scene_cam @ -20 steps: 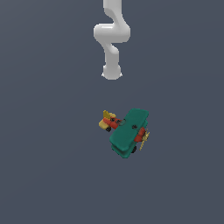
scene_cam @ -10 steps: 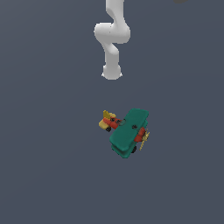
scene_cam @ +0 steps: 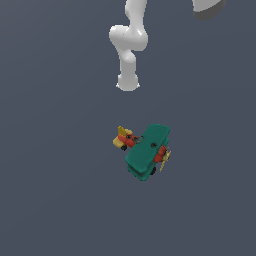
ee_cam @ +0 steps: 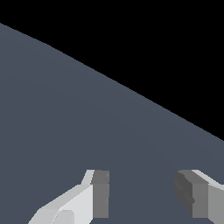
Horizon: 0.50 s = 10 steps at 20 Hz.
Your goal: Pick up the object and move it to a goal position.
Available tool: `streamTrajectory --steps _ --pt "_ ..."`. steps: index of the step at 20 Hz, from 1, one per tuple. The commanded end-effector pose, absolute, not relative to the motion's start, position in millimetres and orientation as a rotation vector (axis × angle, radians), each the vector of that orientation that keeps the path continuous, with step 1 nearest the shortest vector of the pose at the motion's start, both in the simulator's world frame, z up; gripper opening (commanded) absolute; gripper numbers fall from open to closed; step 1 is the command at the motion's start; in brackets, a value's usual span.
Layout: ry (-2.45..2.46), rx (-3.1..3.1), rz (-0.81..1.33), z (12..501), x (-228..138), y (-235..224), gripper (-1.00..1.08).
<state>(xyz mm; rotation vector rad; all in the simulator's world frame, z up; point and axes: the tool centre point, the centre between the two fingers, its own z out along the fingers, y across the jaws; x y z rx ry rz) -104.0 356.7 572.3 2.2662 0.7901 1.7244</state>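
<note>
Exterior view: the toy biplane (scene_cam: pixel 147 151) rests on the grey floor (scene_cam: pixel 50 190), well apart from the white arm (scene_cam: pixel 128 45), so no grasp exists yet. Wrist view: the gripper (ee_cam: pixel 141 192) spreads wide over bare floor, ready to straddle the plane.

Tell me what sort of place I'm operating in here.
Most likely a bare simulated workspace, not a real room: a flat, featureless grey floor, a smooth white arm with no texture, and a single toy biplane on it. The wrist view shows the open end effector over empty floor.
</note>
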Motion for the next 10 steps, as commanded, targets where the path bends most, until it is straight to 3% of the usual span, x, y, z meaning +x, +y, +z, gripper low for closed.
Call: streamTrajectory --steps 1,10 --pt "0.801 2.23 1.72 560.4 -102.8 362.9 0.28" --pt "0.827 2.108 1.685 512.2 -95.6 375.1 0.28"
